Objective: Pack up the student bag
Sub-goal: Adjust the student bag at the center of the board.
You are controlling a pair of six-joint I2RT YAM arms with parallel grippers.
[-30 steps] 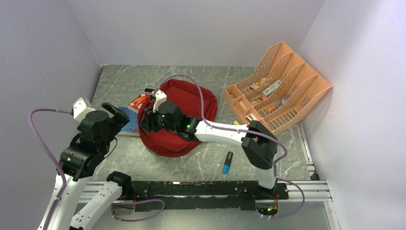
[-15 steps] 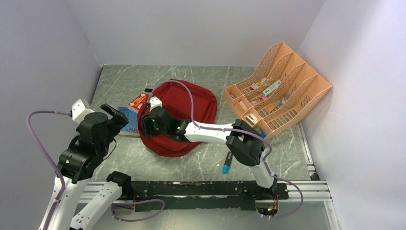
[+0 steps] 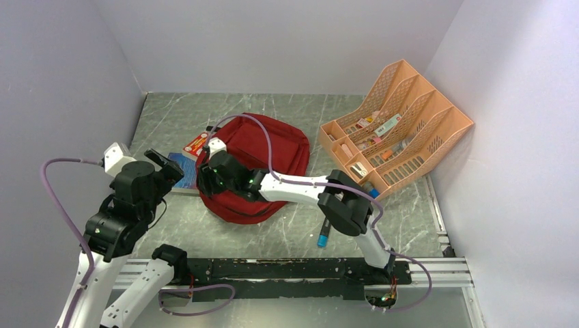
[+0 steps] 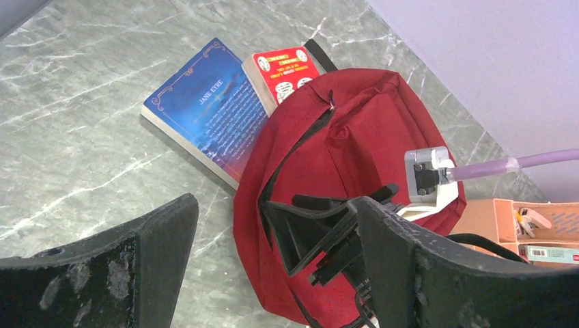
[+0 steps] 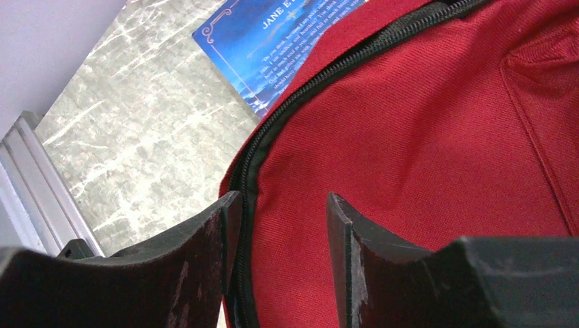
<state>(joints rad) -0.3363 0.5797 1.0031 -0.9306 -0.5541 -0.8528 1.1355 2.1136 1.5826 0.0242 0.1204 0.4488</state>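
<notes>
Now the right gripper (image 5: pixel 281 205) has come down, jaws part-open over the zipper (image 5: pixel 321 78) of the bag (image 5: pixel 423 137); left gripper (image 4: pixel 273 208) wide, empty. Opening pending.

Top camera: fixed, high above the near edge of the table (image 3: pixel 177 116), faced down and toward the back wall (image 3: pixel 273 41); far off, whole table covered.
Left wrist camera: looked down from the left, at middle distance, onto the backpack (image 4: pixel 369 137) and blue book (image 4: pixel 205 109).
Right wrist camera: very close over the backpack's zip (image 5: pixel 287 102), book corner at top.
Backpack and book were shared by all three.
</notes>
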